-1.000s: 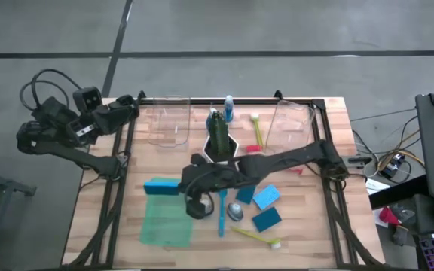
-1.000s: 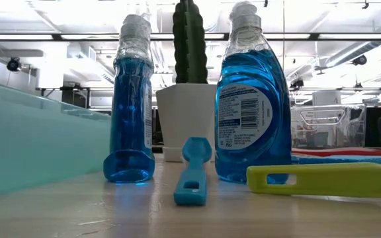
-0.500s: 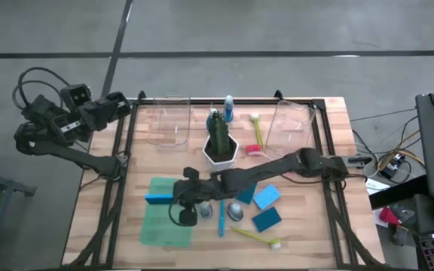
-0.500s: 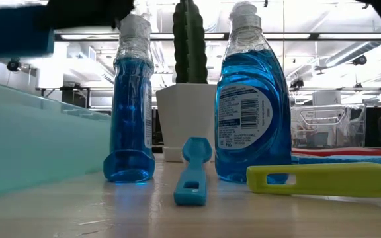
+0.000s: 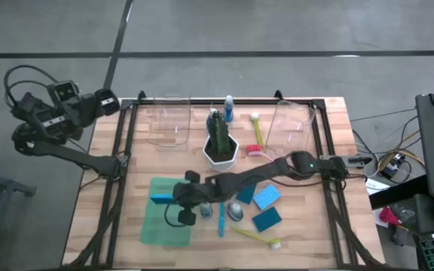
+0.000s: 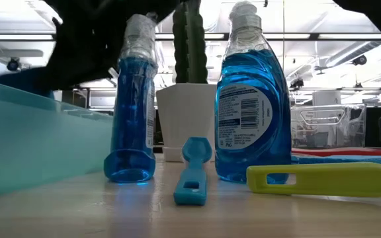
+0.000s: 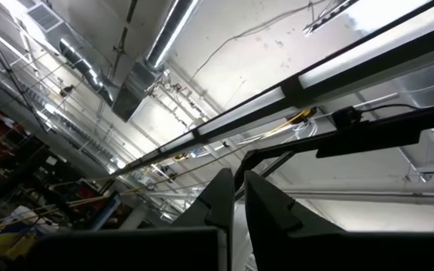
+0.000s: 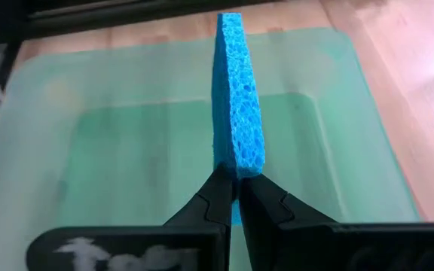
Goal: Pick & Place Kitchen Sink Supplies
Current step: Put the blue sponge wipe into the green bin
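My right gripper [image 5: 175,203] reaches across the table from the right and is shut on a blue sponge [image 8: 237,98], holding it low over the translucent green tray [image 5: 164,224]. In the low view the gripper is the dark shape at the left [image 6: 91,46]. My left gripper [image 5: 110,99] is shut and empty beyond the table's far left corner. Two blue bottles [image 6: 132,106] [image 6: 252,99] stand upright on the table. A blue brush [image 5: 221,214] and a yellow brush [image 5: 256,237] lie flat near them. More blue sponges [image 5: 266,197] [image 5: 267,219] lie to the right. My right gripper pinches the sponge's near end [image 8: 236,167] between its two fingers, one on each broad face. The fingers come from the table's right, slanting down, and lie along the sponge. The sponge stands on edge, reaching away from the fingers over the tray's floor [image 8: 142,150].
A green cactus in a white pot [image 5: 219,141] stands mid-table. Two clear bins [image 5: 168,120] [image 5: 292,120] stand at the far edge, with a third bottle [image 5: 229,109] and a pink-handled brush [image 5: 256,134] between them. My right arm [image 5: 277,169] spans the table's middle.
My right gripper has gone toward the table's near edge and down with the sponge, from high over the tray to low over the tray. My left arm has drawn back toward the left, away from the table.
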You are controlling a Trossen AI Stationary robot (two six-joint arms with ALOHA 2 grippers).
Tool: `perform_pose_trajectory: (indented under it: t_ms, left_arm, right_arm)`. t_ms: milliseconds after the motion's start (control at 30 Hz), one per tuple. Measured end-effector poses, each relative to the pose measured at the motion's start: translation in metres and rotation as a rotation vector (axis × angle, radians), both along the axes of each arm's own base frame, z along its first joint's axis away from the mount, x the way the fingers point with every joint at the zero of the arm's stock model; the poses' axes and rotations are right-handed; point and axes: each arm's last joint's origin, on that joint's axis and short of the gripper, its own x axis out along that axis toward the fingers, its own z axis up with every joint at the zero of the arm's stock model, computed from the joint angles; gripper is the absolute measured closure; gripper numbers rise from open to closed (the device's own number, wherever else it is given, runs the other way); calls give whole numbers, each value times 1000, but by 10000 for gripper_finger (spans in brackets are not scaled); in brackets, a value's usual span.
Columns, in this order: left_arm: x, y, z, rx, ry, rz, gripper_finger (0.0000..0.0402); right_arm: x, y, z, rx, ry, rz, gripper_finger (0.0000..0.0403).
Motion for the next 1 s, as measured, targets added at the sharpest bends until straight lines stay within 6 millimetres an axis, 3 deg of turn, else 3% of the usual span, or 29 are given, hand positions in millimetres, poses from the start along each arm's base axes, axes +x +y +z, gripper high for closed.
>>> perform_pose_trajectory:
  t_ms: [367,700,1000]
  left_arm:
    - [-1,0,1,-1,-8,0,374]
    - [-1,0,1,-1,-5,0,374]
    - [-1,0,1,-1,-7,0,374]
  right_arm:
    - [-1,-3,-2,-7,19,-4,390]
    - [5,-32,-2,-3,16,-61,390]
    - [4,-33,-7,-19,37,-43,390]
